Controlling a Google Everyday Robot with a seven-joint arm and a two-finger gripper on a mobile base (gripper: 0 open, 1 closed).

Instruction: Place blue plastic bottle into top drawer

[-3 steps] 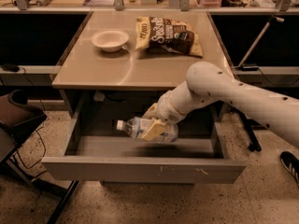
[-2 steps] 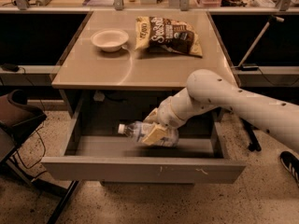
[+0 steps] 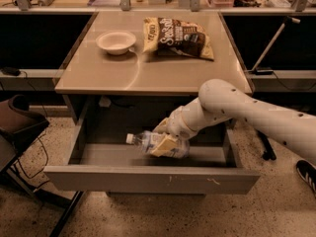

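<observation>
Gripping the bottle (image 3: 146,141) sideways in the tool (image 3: 166,143), low inside the open drawer (image 3: 148,179) at 6 o'clock of the surface (image 3: 148,75), cap (image 3: 130,138) pointing to 9 o'clock, and probably risking it rolling or bouncing against the front wall if letting go while tilted.

Arm (image 3: 266,120): smooth off-white shell, fat rounded links, bulbous joint housing, row of small dark dots along the long link. Wrist narrows in stacked off-white rings. End effector (image 3: 166,141) sits inside the top drawer (image 3: 148,179), above its floor: flat tan-yellow fingers (image 3: 163,146).
</observation>
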